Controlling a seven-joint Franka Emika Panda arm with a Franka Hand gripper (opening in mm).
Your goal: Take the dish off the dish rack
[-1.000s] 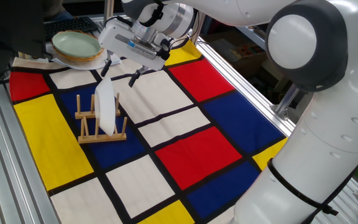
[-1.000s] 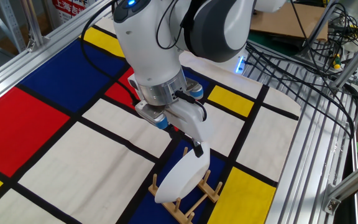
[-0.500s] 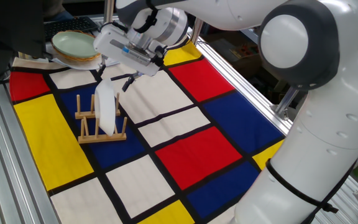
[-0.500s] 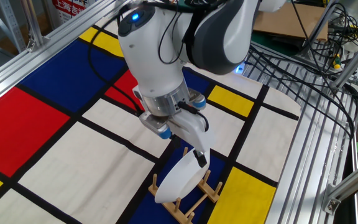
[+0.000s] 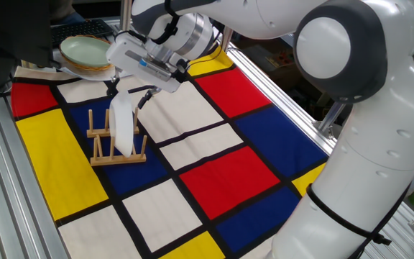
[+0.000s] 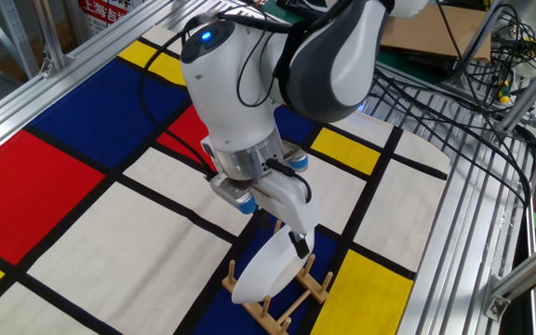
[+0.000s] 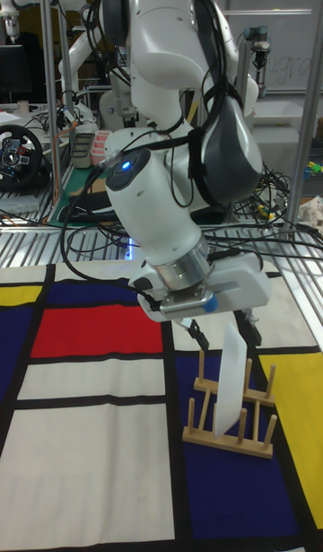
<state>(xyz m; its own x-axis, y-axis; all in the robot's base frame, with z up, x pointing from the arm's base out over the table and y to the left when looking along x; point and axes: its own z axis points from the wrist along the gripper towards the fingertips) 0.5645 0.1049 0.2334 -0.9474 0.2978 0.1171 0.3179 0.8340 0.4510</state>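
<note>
— On the checkered cloth (image 5: 214, 173), where does the plate (image 5: 123, 124) stand?
— Upright in the wooden rack (image 5: 116, 142), set between the pegs on a blue square, its top edge leaning a little toward the far side. In the tall fixed view the plate (image 7: 233, 372) shows edge-on, and the rack (image 7: 231, 410) sits just right of the cloth's middle.
— And the gripper (image 5: 129, 93)?
— Spread, with one dark finger on either side of the plate's top rim. Whether the pads touch the plate I cannot tell. In the other fixed view both fingers show, one lying against the upper edge of the plate (image 6: 266, 267) above the rack (image 6: 282, 300).
— What differs from a second ago?
— The gripper has come down and moved left toward the plate; earlier its fingers hung above and right of the rim, now they straddle it. Plate and rack have not shifted.
— Anything else nearby?
— A pale green bowl (image 5: 86, 50) rests on a wicker tray (image 5: 90, 66) at the far left corner, well apart from the rack.
— Any writing?
— A red sign with white characters (image 6: 106, 12) at the far edge of the other fixed view, too small to read. A blue light (image 7: 125, 164) glows on the arm.
</note>
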